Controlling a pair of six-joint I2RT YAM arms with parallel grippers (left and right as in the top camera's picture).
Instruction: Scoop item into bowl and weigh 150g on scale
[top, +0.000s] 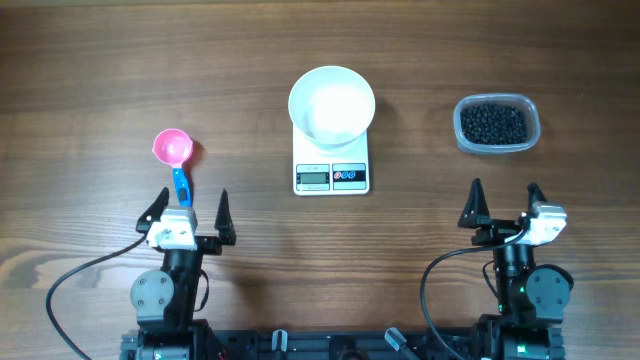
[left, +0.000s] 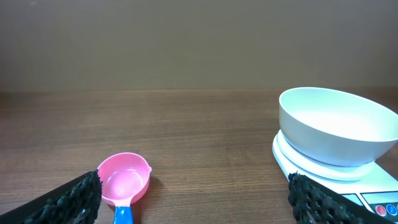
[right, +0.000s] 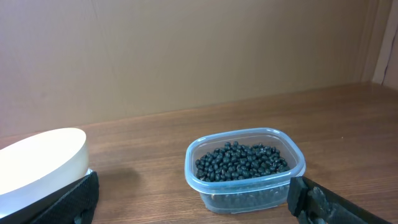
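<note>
The white bowl sat on the small white scale, in the middle of the table toward the far edge. The bowl looked empty. The little black beans were all in a clear plastic tub toward the far right corner. A pink scoop with a blue handle lay on the left side. The left gripper was wide apart, with nothing between its fingers. The right gripper was wide apart too, near the front edge, holding nothing.
</note>
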